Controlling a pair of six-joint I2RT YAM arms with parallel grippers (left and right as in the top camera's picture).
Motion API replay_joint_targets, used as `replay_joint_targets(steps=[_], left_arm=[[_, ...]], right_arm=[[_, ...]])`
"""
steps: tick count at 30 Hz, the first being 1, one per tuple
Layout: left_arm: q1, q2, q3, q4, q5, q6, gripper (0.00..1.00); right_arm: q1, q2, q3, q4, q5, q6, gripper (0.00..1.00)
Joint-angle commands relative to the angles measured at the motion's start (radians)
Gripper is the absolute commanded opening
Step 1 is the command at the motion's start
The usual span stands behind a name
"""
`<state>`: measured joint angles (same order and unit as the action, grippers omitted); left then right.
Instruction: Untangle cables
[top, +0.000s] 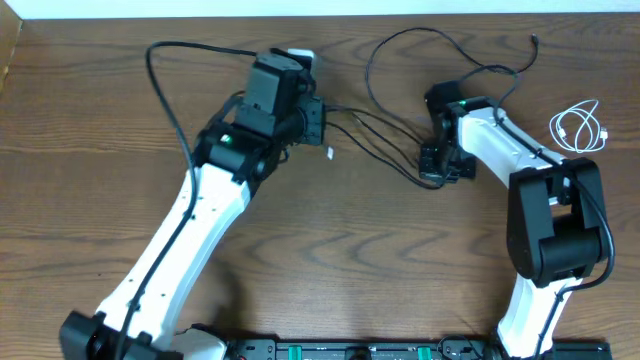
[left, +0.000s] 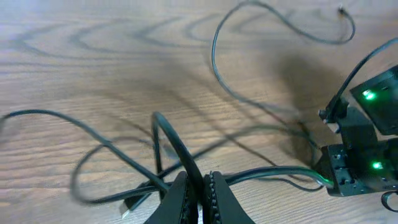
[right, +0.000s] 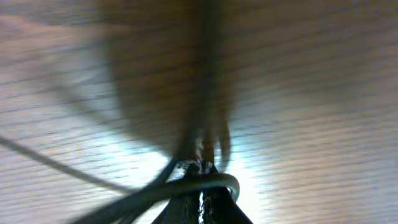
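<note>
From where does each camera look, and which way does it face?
Overhead: above the table, looking straight down; left arm, right arm, black cord and white cord show.
Left wrist: raised, facing across the table to the right gripper; left gripper shut on black cord at bottom.
Right wrist: near the table, blurred; its fingers at bottom edge.
Shared: black cord in all three.

White arm links (top: 190, 235), black joints (top: 270, 90), small green lights (left: 369, 95).

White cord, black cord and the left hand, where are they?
white cord (top: 577, 127): overhead view, on its loose coil.
black cord (left: 213, 56): left wrist view, on its curved bend.
left hand (left: 199, 182): left wrist view, midway between its fingertips.
</note>
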<state>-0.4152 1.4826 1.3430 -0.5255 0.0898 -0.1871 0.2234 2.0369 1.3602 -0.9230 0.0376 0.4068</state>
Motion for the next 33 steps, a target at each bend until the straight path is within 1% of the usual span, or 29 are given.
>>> replay_joint_targets(steps=[1,3,4,5,6,9,11,12,13,15,16,17,20,22,23,25,26,28,29,30,31,32,33], left_arm=[[0.006,-0.018,-0.006,-0.028,-0.114,-0.041,0.07],[0.006,-0.012,-0.006,-0.047,-0.119,-0.052,0.07],[0.005,-0.007,-0.006,-0.056,-0.101,-0.051,0.07],[0.004,0.002,-0.006,-0.065,-0.072,-0.050,0.07],[0.004,0.007,-0.006,-0.069,-0.071,-0.050,0.07],[0.004,0.018,-0.006,-0.086,-0.071,-0.043,0.07],[0.005,0.018,-0.006,-0.096,-0.064,-0.040,0.07],[0.005,0.018,-0.006,-0.103,-0.014,-0.010,0.07],[0.005,0.018,-0.006,-0.106,0.030,0.009,0.07],[0.004,0.018,-0.006,-0.112,0.100,0.027,0.07],[0.005,0.018,-0.006,-0.119,0.151,0.046,0.07],[0.005,0.018,-0.006,-0.123,0.177,0.061,0.08],[0.005,0.018,-0.006,-0.130,0.215,0.068,0.07],[0.004,0.018,-0.006,-0.134,0.217,0.067,0.07],[0.004,0.018,-0.006,-0.141,0.226,0.068,0.07],[0.005,0.018,-0.006,-0.148,0.275,0.089,0.07],[0.004,0.018,-0.006,-0.152,0.312,0.112,0.07],[0.005,0.018,-0.006,-0.160,0.352,0.132,0.07],[0.005,0.018,-0.006,-0.164,0.356,0.132,0.07],[0.005,0.018,-0.006,-0.171,0.356,0.132,0.07],[0.005,0.018,-0.006,-0.177,0.357,0.132,0.07],[0.005,0.018,-0.006,-0.182,0.358,0.132,0.07],[0.005,0.018,-0.006,-0.192,0.373,0.135,0.07]], right_arm=[[-0.043,0.041,-0.031,-0.019,0.093,-0.038,0.02],[-0.054,0.040,-0.030,-0.022,0.058,-0.051,0.01],[-0.056,0.037,-0.025,-0.022,0.003,-0.094,0.01],[-0.056,0.027,0.003,-0.039,-0.113,-0.183,0.01],[-0.055,0.020,0.027,-0.060,-0.164,-0.217,0.01],[-0.056,-0.034,0.139,-0.145,-0.302,-0.290,0.02],[-0.056,-0.071,0.192,-0.167,-0.344,-0.327,0.04],[-0.056,-0.107,0.230,-0.169,-0.348,-0.327,0.13],[-0.056,-0.127,0.249,-0.154,-0.347,-0.327,0.30],[-0.056,-0.147,0.257,-0.106,-0.348,-0.327,0.50],[-0.056,-0.148,0.257,-0.069,-0.359,-0.331,0.57],[-0.055,-0.143,0.256,-0.055,-0.380,-0.348,0.61],[-0.049,-0.124,0.256,-0.037,-0.490,-0.435,0.65],[-0.046,-0.111,0.256,-0.025,-0.541,-0.437,0.67],[-0.046,-0.102,0.256,-0.006,-0.628,-0.413,0.74],[-0.046,-0.098,0.255,0.017,-0.729,-0.356,0.76],[-0.046,-0.097,0.255,0.035,-0.795,-0.367,0.79],[-0.042,-0.097,0.256,0.063,-0.862,-0.438,0.79],[-0.038,-0.097,0.255,0.076,-0.861,-0.500,0.79],[-0.032,-0.097,0.256,0.078,-0.848,-0.574,0.83],[-0.024,-0.095,0.255,0.069,-0.819,-0.691,0.84],[-0.019,-0.095,0.255,0.058,-0.797,-0.759,0.83],[-0.010,-0.095,0.255,0.038,-0.755,-0.863,0.77]])
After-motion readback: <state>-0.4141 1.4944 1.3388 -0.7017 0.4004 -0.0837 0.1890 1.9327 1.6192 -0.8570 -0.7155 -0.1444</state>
